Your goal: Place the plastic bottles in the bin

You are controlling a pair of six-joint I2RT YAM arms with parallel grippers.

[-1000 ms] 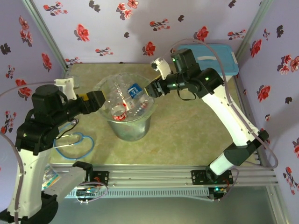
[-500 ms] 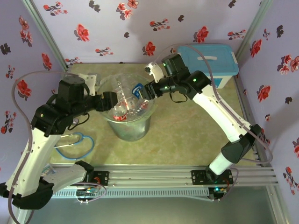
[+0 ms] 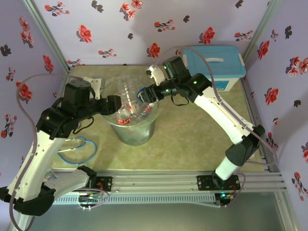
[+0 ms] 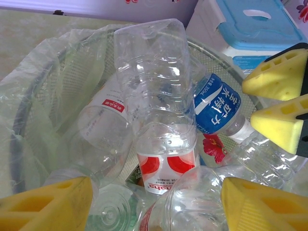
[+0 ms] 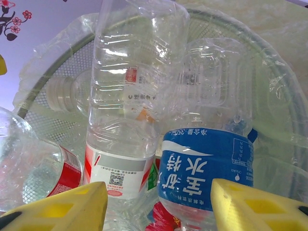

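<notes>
The job looks almost done. The bin point(image 3: 132, 135) stands in the middle of the worktop point(image 3: 192, 137), and the plastic bottles point(image 4: 154, 96) lie in a heap inside its clear bag. Every bottle I can see is in the bin or right over it. Some stand up and some lie on their sides.

The left gripper point(image 4: 156, 188) hangs just over the heap. Its jaws are wide apart, with clear bottles below and between them. I cannot tell if they touch one.

The right gripper point(image 5: 159, 188) is at the far side of the rim. Its jaws are partly open, right at the neck of the blue-label bottle point(image 4: 216, 107), which leans into the bin. I cannot tell if they are pinching it.

I think what is left is small: let that bottle go if it is held, then lift both arms away.
</notes>
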